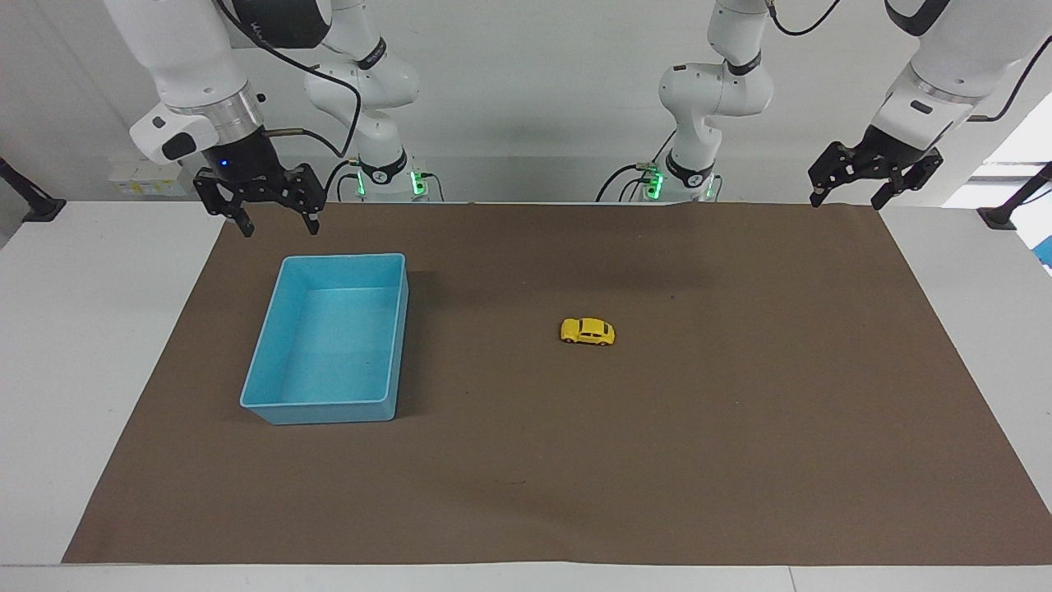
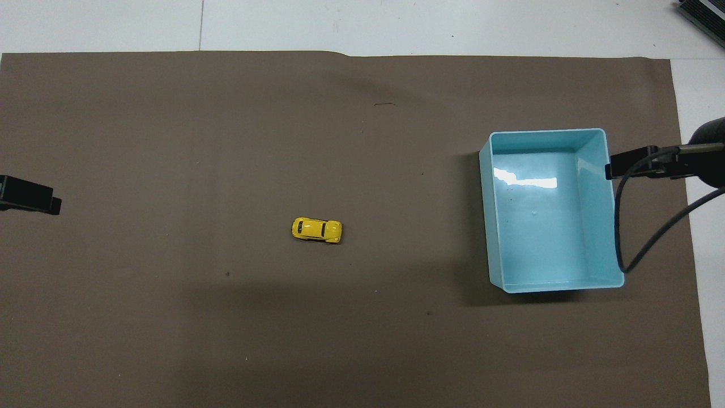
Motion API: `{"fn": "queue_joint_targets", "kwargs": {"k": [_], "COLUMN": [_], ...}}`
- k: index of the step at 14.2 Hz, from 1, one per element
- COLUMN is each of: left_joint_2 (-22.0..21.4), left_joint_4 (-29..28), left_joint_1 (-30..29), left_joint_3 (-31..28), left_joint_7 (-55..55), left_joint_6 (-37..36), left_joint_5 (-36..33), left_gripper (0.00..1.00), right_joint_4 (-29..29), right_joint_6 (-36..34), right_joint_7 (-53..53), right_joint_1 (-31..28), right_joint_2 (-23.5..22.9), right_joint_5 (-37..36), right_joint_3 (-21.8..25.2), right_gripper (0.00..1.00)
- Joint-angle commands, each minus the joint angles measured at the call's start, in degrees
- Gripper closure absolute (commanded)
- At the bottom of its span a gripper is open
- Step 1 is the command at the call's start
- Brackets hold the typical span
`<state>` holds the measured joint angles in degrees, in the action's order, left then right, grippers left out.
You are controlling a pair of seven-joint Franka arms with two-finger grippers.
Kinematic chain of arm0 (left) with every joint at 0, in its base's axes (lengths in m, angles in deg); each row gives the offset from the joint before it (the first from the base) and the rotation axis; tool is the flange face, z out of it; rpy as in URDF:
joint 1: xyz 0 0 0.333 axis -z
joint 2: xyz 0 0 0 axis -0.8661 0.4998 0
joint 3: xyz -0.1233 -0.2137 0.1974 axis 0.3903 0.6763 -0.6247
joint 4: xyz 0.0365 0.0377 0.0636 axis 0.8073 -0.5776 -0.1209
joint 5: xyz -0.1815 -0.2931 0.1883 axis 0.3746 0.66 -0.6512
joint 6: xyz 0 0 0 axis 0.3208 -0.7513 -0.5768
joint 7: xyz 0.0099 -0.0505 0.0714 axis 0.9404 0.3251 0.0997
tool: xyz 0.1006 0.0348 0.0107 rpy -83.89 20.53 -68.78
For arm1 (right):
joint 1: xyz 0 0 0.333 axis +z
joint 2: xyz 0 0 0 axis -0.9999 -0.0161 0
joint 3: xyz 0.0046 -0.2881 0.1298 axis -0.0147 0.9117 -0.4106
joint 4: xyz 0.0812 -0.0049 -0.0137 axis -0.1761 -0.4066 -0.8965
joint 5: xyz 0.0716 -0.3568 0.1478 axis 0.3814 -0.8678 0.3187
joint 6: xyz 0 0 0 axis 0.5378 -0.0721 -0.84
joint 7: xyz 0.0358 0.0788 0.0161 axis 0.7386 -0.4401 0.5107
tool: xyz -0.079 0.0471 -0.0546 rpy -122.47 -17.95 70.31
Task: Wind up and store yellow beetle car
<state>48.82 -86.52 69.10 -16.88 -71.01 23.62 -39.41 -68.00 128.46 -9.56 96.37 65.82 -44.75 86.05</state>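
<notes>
Facing view: yellow beetle car [image 1: 588, 331] lies well apart from both spread grippers.

Both views are bright and evenly lit, the light coming from above. In the overhead view a white streak of glare lies on the floor of the bin [image 2: 552, 209] — a reflection of a lamp overhead. Soft, wide shadows spread on the mat [image 2: 170, 141], one near the robots' edge and a fainter one farther out; the bin casts a darker, sharper shadow along its wall toward the left arm's end. The car [image 1: 588, 331] throws only a thin shadow beneath itself. At one edge of the facing view, daylight washes out a window. Both views are sharp — no motion blur shows.
</notes>
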Motion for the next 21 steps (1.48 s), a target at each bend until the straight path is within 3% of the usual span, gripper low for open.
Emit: {"fn": "queue_joint_targets", "kwargs": {"k": [1, 8, 11, 16, 21], "left_joint_2": [-1.26, 0.41, 0.67, 1.02, 4.27], "left_joint_4": [-1.12, 1.33, 1.51, 1.51, 1.6], "left_joint_1": [-0.39, 0.67, 4.08, 8.22, 10.69], "left_joint_3": [0.23, 1.29, 1.99, 2.26, 2.43], "left_joint_7": [-0.51, -0.25, 1.06, 11.24, 26.61], "left_joint_6": [0.09, 0.36, 0.79, 1.23, 2.46], "left_joint_5": [-0.27, -0.18, -0.27, 0.17, 1.22], "left_gripper": [0.0, 0.0, 0.0, 0.0, 0.0], "right_joint_4": [0.2, 0.11, 0.11, 0.11, 0.11], "right_joint_6": [-1.11, -1.11, -1.02, -1.11, -1.11], "right_joint_7": [1.13, 1.04, 1.05, 1.05, 1.05], "right_joint_1": [-0.44, -2.02, -1.93, -1.93, -1.93], "right_joint_2": [0.46, 0.37, 0.37, 0.37, 0.37], "right_joint_5": [0.22, -0.04, -0.04, 0.04, 0.04], "right_joint_3": [0.02, 0.37, 0.2, 0.2, 0.2], "right_gripper": [0.0, 0.0, 0.0, 0.0, 0.0]}}
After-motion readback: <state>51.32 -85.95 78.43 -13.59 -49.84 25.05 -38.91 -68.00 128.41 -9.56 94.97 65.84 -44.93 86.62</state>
